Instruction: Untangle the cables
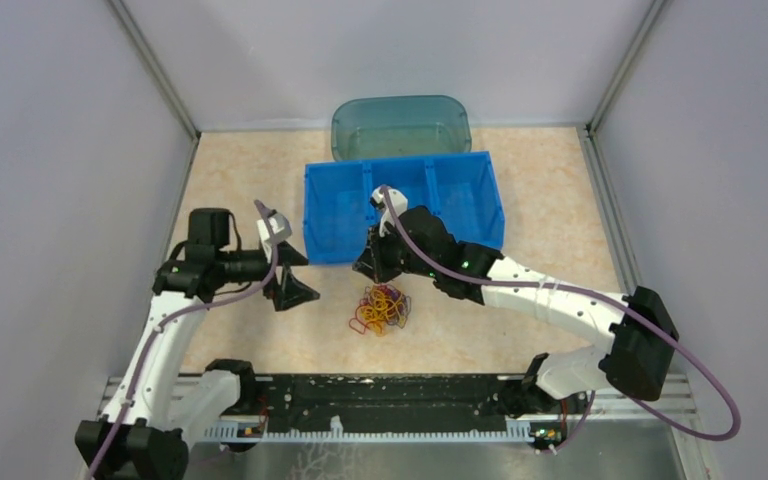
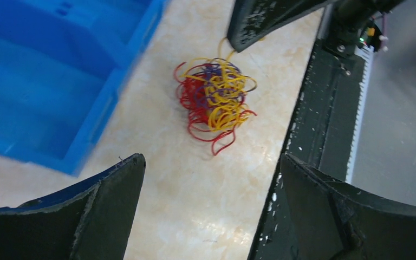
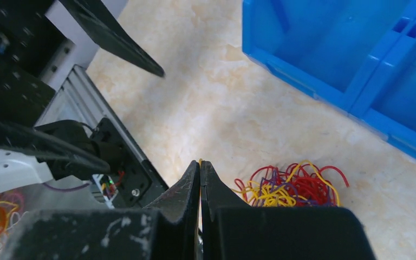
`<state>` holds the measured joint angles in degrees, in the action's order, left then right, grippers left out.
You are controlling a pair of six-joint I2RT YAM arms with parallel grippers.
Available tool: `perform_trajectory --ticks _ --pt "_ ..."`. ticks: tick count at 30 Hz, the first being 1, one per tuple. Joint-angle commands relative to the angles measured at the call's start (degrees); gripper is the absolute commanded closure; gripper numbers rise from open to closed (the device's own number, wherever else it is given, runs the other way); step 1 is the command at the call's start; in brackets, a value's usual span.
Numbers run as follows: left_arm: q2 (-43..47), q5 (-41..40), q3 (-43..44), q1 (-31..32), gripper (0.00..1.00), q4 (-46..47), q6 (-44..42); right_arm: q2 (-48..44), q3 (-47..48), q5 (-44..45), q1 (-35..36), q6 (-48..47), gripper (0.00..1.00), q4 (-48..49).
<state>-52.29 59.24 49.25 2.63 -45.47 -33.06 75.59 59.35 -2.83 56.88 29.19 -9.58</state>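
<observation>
Fingers, right point(image 3: 184, 195): pressed flat together, with a yellow strand point(image 3: 200, 161) peeping out at their tips.
Fingers, left point(image 2: 108, 206): spread wide, facing the clump from a distance.
Cables point(image 1: 382, 308): one red, yellow and dark purple clump on the table, just in front of the blue bin point(image 1: 312, 215), below the right gripper point(image 1: 370, 268).
Left gripper point(image 1: 290, 265): to the left of the clump, apart from it.
Left wrist view only: the yellow strand rises from the clump's top to the right finger's tip; from above that link is too fine to make out.
Right wrist view only: the closed seam, with the clump partly hidden behind one finger.
Top view only: a teal tub point(image 1: 400, 125) behind the bin, by the back wall.
Surface: beige marbled tabletop point(image 1: 240, 180), with a black rail point(image 1: 400, 400) along its near edge.
Room: pale grey walls point(image 1: 60, 150) on three sides.
</observation>
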Motion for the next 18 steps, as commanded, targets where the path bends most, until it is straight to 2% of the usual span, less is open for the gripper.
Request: perform_trajectory --ticks 1,5,12,14,18 --pt "2.2 -4.2 -3.5 11.3 0.0 10.7 10.1 -0.7 3.7 -4.3 0.3 3.9 1.0 5.5" --pt "0.0 -5.3 -4.6 13.9 0.0 17.8 17.9 -0.6 3.8 -4.7 0.9 5.7 1.0 7.0" --pt "-0.7 -1.2 -2.3 15.2 0.01 22.9 21.7 -1.8 4.0 -7.7 1.4 9.1 1.0 10.6" --pt "-0.5 2.9 -2.0 15.3 0.05 24.1 21.7 -2.3 3.4 -9.0 1.4 10.1 1.0 12.2" --pt "-2.7 8.6 -0.2 15.9 0.19 19.8 17.7 -3.4 2.3 -9.7 1.5 10.9 1.0 13.8"
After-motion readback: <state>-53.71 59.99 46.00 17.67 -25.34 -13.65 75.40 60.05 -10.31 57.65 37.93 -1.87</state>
